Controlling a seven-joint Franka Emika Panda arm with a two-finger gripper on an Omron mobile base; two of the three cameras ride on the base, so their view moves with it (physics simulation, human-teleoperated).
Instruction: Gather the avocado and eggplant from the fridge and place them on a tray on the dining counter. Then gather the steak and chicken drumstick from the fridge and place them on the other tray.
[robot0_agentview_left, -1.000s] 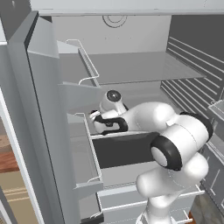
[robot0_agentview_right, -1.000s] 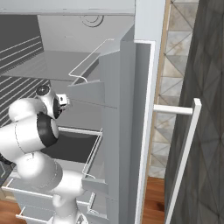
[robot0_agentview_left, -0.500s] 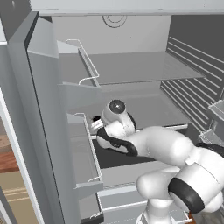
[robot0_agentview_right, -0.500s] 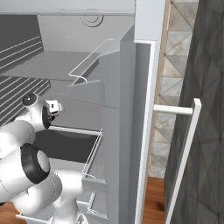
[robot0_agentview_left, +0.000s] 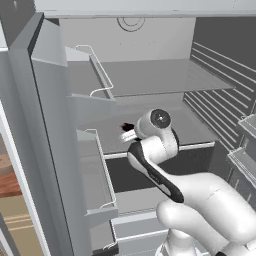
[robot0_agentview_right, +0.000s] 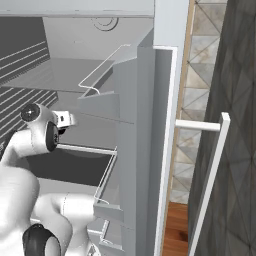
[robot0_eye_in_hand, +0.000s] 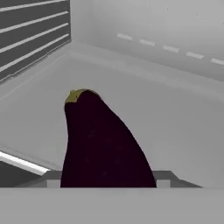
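A dark purple eggplant (robot0_eye_in_hand: 100, 144) with a green stem cap stands up between my fingertips in the hand view, and my gripper (robot0_eye_in_hand: 105, 181) is shut on its lower end. Beneath it is the grey fridge shelf (robot0_eye_in_hand: 175, 131). From the left base view, my gripper (robot0_agentview_left: 127, 131) sits over the middle shelf (robot0_agentview_left: 105, 132) inside the open fridge, with a dark bit of the eggplant (robot0_agentview_left: 127, 127) at its tip. From the right base view, the gripper (robot0_agentview_right: 67, 120) points toward the door side. The avocado, steak, chicken drumstick and trays are out of view.
The open fridge door (robot0_agentview_left: 55, 125) with wire-railed bins (robot0_agentview_left: 97, 165) stands close on the left. A dark open drawer (robot0_agentview_left: 200, 157) lies under the shelf. A glass shelf (robot0_agentview_left: 165, 75) spans above. On the right, a tall handle (robot0_agentview_right: 212, 170) fronts a dark wall.
The arm has folded and swung, its elbow dropping to the lower right of the left base view. The hand stays over the middle shelf with the eggplant in its grip.
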